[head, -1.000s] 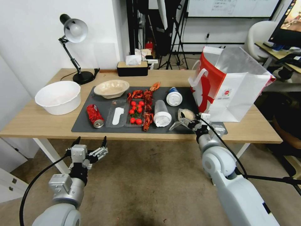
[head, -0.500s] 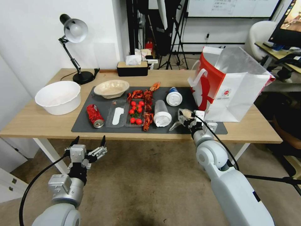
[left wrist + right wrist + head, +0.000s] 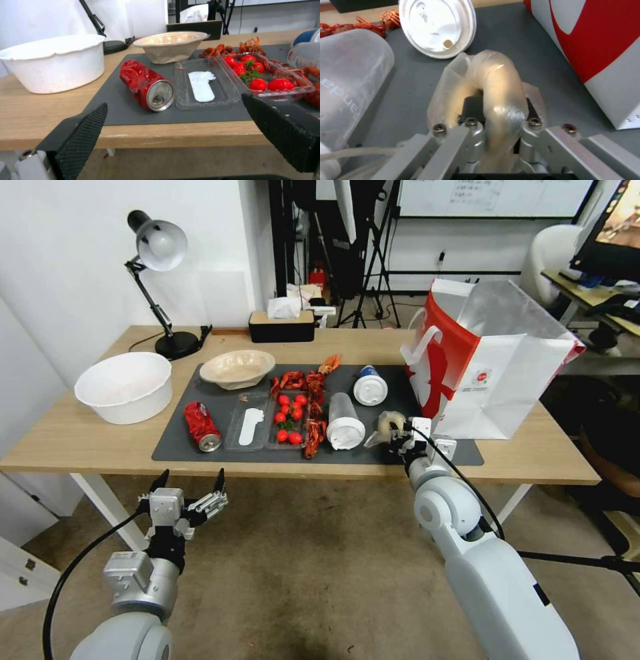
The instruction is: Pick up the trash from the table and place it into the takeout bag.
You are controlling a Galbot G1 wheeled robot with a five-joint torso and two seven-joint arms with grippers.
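step in hand: grasping first piece of trash. right gripper (image 3: 400, 432) clamped on clear bag with beige lump (image 3: 493, 82), low over the mat just beside the takeout bag (image 3: 497, 373). next move likely calls for lifting clear above the bag's rim. left gripper (image 3: 189, 492) parked wide apart, below the table (image 3: 67, 437) edge.

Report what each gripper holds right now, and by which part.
The right gripper is shut on the clear bag with beige lump, pinching the lump's near end. The left gripper, below the table edge, is open and holds nothing.
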